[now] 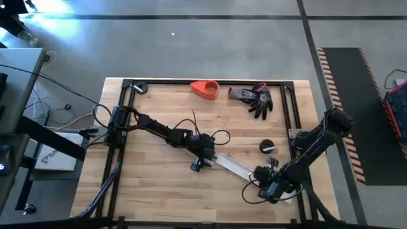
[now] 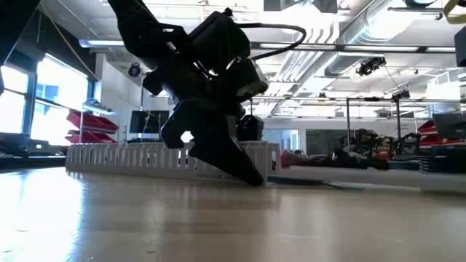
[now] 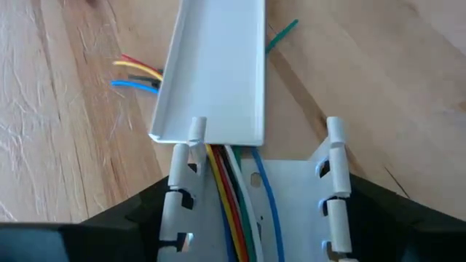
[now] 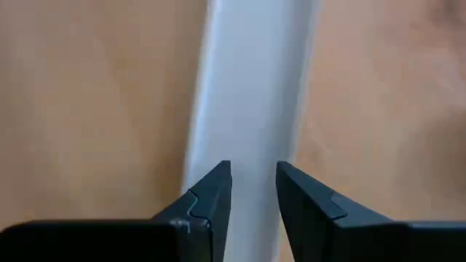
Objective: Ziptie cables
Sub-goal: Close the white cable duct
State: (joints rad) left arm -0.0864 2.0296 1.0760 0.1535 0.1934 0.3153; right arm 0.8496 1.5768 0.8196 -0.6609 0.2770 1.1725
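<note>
White comb-toothed plastic channel (image 1: 232, 166) lying mid-table as landmark; orange tape dispenser (image 1: 205, 89), black glove (image 1: 257, 99) and black round puck (image 1: 267, 147) sitting beyond it. Flat white cover strip (image 3: 218, 69) lying beyond the channel's end, over the loose ends of the multicoloured cables (image 3: 237, 200) running inside. Left gripper (image 1: 202, 162) straddling one channel end, fingers spread, gripping its outer side walls. Right gripper (image 4: 253, 193) hovering away from the channel, fingers narrowly parted over the strip.
</note>
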